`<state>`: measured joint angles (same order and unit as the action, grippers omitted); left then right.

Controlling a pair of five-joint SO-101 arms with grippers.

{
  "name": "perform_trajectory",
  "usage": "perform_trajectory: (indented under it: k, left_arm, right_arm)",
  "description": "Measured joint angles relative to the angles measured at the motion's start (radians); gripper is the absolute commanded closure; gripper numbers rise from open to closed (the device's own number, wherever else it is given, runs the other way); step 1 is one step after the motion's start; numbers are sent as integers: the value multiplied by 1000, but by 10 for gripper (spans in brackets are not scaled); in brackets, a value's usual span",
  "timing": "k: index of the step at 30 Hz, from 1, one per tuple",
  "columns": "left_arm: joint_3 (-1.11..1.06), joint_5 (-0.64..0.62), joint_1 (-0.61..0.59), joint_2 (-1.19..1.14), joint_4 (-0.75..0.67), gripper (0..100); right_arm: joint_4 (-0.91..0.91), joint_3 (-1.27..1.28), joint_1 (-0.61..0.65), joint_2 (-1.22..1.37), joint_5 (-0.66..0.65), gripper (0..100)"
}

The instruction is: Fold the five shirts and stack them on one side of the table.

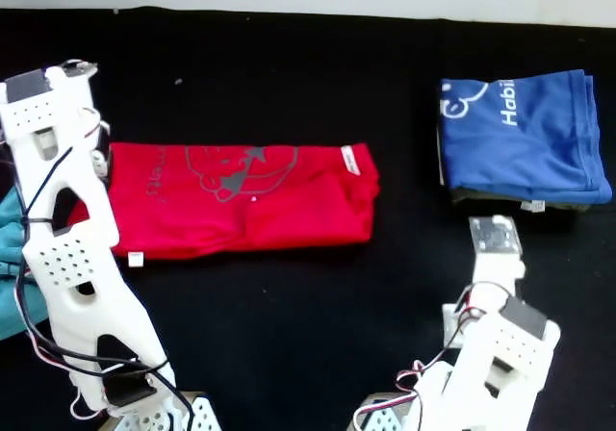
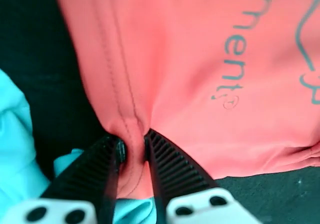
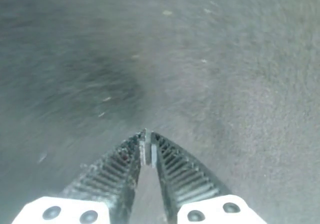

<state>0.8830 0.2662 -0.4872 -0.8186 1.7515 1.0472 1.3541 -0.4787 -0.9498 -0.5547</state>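
A red shirt (image 1: 241, 198) lies folded into a long band across the middle of the black table. My left gripper (image 2: 133, 146) is shut on a pinch of the red shirt (image 2: 190, 74) at its left end, by a stitched seam. From above, the left arm (image 1: 58, 210) stands over that end of the band. A folded blue shirt (image 1: 525, 138) rests on top of a stack at the back right. A teal shirt (image 1: 12, 258) lies bunched at the left edge, also visible as teal cloth (image 2: 17, 139) beside the jaws. My right gripper (image 3: 146, 146) is shut with nothing in it, low over bare table.
The black table (image 1: 289, 335) has free room in front of the red shirt and between the two arms. The right arm (image 1: 496, 335) sits at the front right, just in front of the blue stack. A white wall edge runs along the back.
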Motion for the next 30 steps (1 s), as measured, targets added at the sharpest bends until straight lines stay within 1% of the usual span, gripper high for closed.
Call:
perform_trajectory:
  k: [3, 6, 10, 14, 19, 22, 25, 30]
  left_arm:
    - [-89, 0, 58, 106, 0, 991]
    - [-184, 0, 152, 229, 0, 991]
    - [-253, 0, 318, 390, 0, 991]
    - [-255, 0, 488, 465, 0, 991]
    - [-215, 0, 697, 457, 0, 991]
    - [-172, 2, 809, 399, -17, 991]
    - [-132, 2, 876, 327, -83, 991]
    - [-78, 0, 937, 187, -199, 991]
  right_arm:
    - [-149, 103, -51, -2, 0, 992]
    - [-250, 172, -75, -12, 0, 992]
    - [-299, 199, -83, -12, 0, 992]
    - [-304, 203, -83, -14, 0, 992]
    - [-304, 203, -83, -14, 0, 992]
    - [-304, 203, -83, -14, 0, 992]
    - [-307, 203, -83, -14, 0, 992]
    - [-310, 204, -83, -14, 0, 992]
